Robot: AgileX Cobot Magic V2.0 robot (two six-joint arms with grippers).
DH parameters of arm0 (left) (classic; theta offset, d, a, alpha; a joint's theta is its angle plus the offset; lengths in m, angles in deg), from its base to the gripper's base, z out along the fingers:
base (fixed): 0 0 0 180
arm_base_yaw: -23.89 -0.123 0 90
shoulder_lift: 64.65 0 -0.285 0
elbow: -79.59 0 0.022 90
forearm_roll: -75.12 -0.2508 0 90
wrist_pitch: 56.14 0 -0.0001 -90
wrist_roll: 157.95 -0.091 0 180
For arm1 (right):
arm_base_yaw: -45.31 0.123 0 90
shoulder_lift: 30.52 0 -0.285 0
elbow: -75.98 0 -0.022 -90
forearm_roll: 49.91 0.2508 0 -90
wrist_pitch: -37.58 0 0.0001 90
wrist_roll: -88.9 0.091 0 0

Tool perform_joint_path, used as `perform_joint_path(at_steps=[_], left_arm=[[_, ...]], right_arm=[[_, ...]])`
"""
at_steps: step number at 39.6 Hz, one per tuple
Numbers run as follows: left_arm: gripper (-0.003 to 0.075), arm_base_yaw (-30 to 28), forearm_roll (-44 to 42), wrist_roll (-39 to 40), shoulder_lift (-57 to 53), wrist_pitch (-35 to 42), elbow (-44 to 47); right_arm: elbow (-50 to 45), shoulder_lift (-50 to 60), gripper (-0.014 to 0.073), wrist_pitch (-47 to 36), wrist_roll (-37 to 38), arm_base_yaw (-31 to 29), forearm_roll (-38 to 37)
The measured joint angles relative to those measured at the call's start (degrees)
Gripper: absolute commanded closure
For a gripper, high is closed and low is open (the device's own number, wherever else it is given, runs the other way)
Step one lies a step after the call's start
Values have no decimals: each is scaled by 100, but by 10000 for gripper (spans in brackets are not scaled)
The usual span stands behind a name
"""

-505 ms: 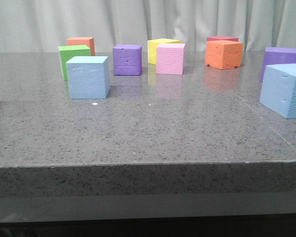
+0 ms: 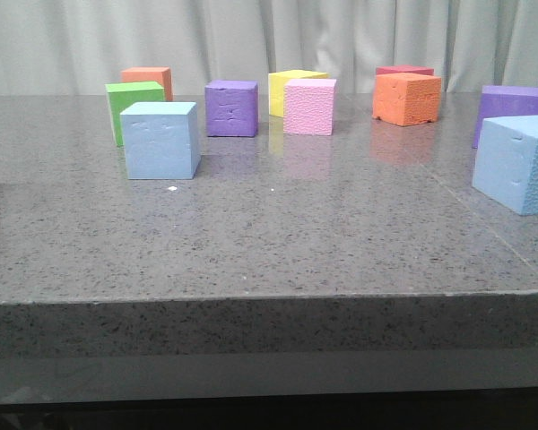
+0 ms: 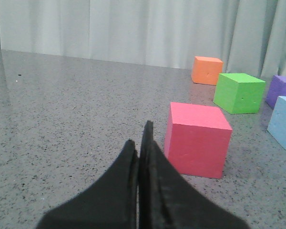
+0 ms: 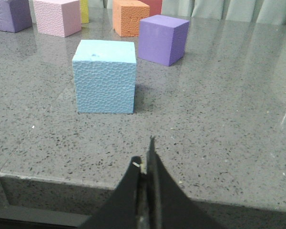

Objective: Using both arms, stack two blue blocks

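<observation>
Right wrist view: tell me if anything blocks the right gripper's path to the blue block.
Nothing visible does. The right gripper, shut, faces the blue block across bare table. The purple cube sits behind the block, off the path.

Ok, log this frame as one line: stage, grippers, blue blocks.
stage: pre-grasp | left gripper: shut, empty | right gripper: shut, empty | blue blocks: apart on table, unstacked

Grey speckled stone surface [image 2: 278,233], glossy enough to throw back soft reflections, with a thick front edge nearest the camera. Behind the far edge, pale grey-white curtain [image 2: 251,36] in vertical folds across the whole width. Even, diffuse light, faint shadows only.
</observation>
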Motion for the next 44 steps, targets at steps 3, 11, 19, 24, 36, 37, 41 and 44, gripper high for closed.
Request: perform_joint_path(at_steps=[3,11,19,24,36,37,41,44], left_arm=[[741,0,0,0,0,0,0],[741,0,0,0,0,0,0],[741,0,0,0,0,0,0],[741,0,0,0,0,0,0],[741,0,0,0,0,0,0],[741,0,0,0,0,0,0],[741,0,0,0,0,13,0],[741,0,14,0,0,119,0]], right_arm=[[0,0,631,0,0,0,0],[0,0,631,0,0,0,0],[0,0,631,0,0,0,0],[0,0,631,0,0,0,0],[0,0,631,0,0,0,0],[0,0,631,-13,0,0,0],[0,0,631,-140,0,0,0],[0,0,631,-276,0,0,0]])
